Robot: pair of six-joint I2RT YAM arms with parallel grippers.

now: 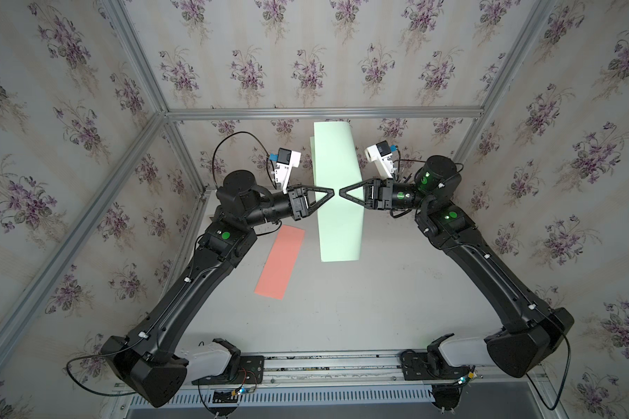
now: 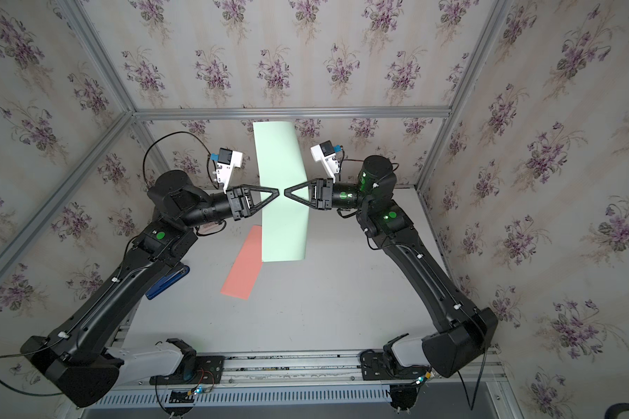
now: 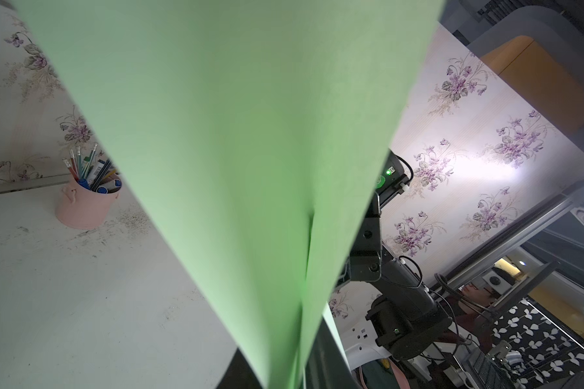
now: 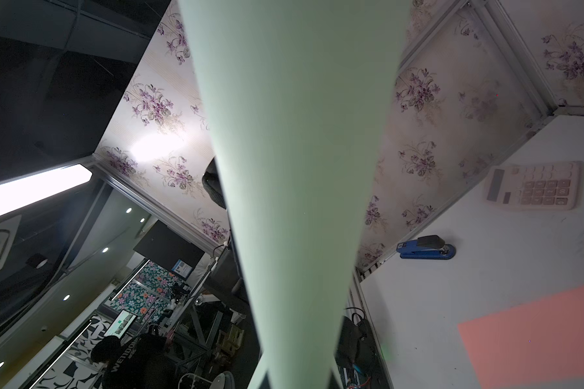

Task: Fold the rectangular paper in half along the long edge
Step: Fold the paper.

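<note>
Tops overhead; wrist cams near paper (image 3: 216, 134), prob

We see a pale green paper (image 1: 338, 235) and a salmon-pink strip (image 1: 280, 261) over a white tabletop (image 1: 378, 297) smudged with grey. The wallpaper (image 1: 305, 69) is cream with sprays of purple flowers (grey-green leaves). The stapler (image 4: 425, 247) is blue and black, and the pencil pot (image 3: 81, 208) is pink.

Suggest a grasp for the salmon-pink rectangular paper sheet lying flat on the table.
Pinch the near short edge of the salmon-pink rectangular paper sheet, coming low from the base side. It lies flat with no raised lip, so a corner probably needs peeling up; its far end is crowded by the lifted pale green paper sheet.
</note>
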